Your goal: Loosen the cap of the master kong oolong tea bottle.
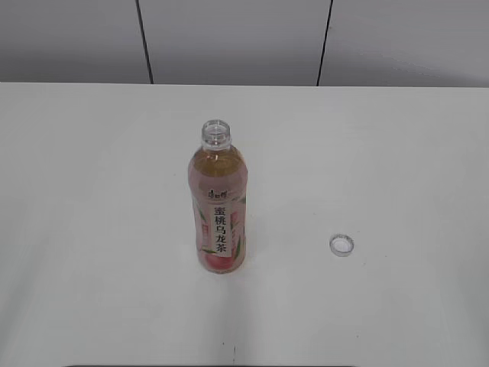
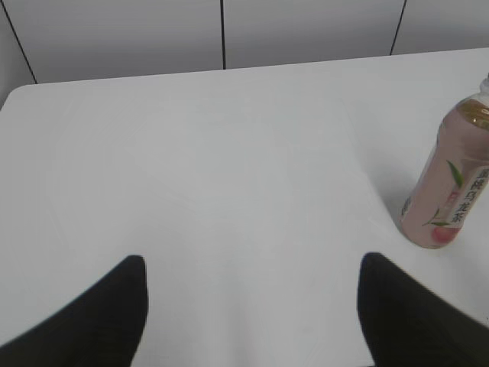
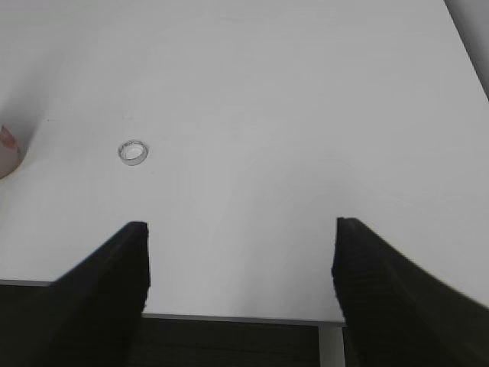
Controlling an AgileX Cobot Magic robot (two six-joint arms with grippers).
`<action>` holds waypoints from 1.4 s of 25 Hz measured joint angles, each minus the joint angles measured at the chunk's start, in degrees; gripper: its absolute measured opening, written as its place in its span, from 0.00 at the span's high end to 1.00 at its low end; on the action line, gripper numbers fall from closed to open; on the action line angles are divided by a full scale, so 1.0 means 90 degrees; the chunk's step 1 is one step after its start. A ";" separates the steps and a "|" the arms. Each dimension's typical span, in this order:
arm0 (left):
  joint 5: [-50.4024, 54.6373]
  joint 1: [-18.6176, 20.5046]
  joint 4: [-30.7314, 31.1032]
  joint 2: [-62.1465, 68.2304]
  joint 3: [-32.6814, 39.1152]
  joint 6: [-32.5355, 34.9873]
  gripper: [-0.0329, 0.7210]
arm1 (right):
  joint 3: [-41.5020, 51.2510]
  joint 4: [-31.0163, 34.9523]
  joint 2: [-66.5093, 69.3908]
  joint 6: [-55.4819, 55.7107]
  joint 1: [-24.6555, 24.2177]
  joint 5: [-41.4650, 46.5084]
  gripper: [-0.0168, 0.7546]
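Observation:
The master kong oolong tea bottle (image 1: pixel 218 205) stands upright mid-table with its neck bare and open; the left wrist view catches it at the right edge (image 2: pixel 449 183), and only a pink sliver shows in the right wrist view (image 3: pixel 8 153). The white cap (image 1: pixel 341 245) lies on the table to the bottle's right, hollow side up (image 3: pixel 133 152). My left gripper (image 2: pixel 252 306) is open over bare table, well left of the bottle, holding nothing. My right gripper (image 3: pixel 241 264) is open well above table height, empty, right of the cap. Neither gripper appears in the exterior view.
The white table (image 1: pixel 92 229) ends at a grey panelled wall (image 1: pixel 229 38) behind. Its near edge (image 3: pixel 237 317) runs under my right gripper, with dark space below.

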 joint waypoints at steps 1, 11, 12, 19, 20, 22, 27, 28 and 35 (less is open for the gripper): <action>0.0000 0.0005 0.0000 0.0000 0.0000 0.0000 0.28 | 0.0000 0.0000 0.0000 0.0000 0.0000 0.0000 0.25; 0.0000 0.0044 0.0000 0.0000 0.0000 0.0000 0.28 | 0.0000 0.0000 0.0000 0.0000 0.0000 0.0000 0.25; 0.0000 0.0044 0.0000 0.0000 0.0000 0.0000 0.28 | 0.0000 0.0000 0.0000 0.0000 0.0000 0.0000 0.25; 0.0000 0.0044 0.0000 0.0000 0.0000 0.0000 0.28 | 0.0000 0.0000 0.0000 0.0000 0.0000 0.0000 0.25; 0.0000 0.0044 0.0000 0.0000 0.0000 0.0000 0.28 | 0.0000 0.0000 0.0000 0.0000 0.0000 0.0000 0.25; 0.0000 0.0044 0.0000 0.0000 0.0000 0.0000 0.28 | 0.0000 -0.0023 0.0000 0.0000 0.0000 0.0000 0.25; 0.0000 0.0044 0.0000 0.0000 0.0000 0.0000 0.28 | 0.0000 -0.0306 0.0000 -0.0006 0.0000 0.0000 0.25; 0.0000 0.0044 0.0000 0.0000 0.0000 0.0000 0.28 | 0.0000 -0.0328 0.0000 -0.0006 0.0000 0.0000 0.25; 0.0000 0.0044 0.0000 0.0000 0.0000 0.0000 0.28 | 0.0000 -0.0343 0.0000 -0.0006 0.0000 0.0000 0.25</action>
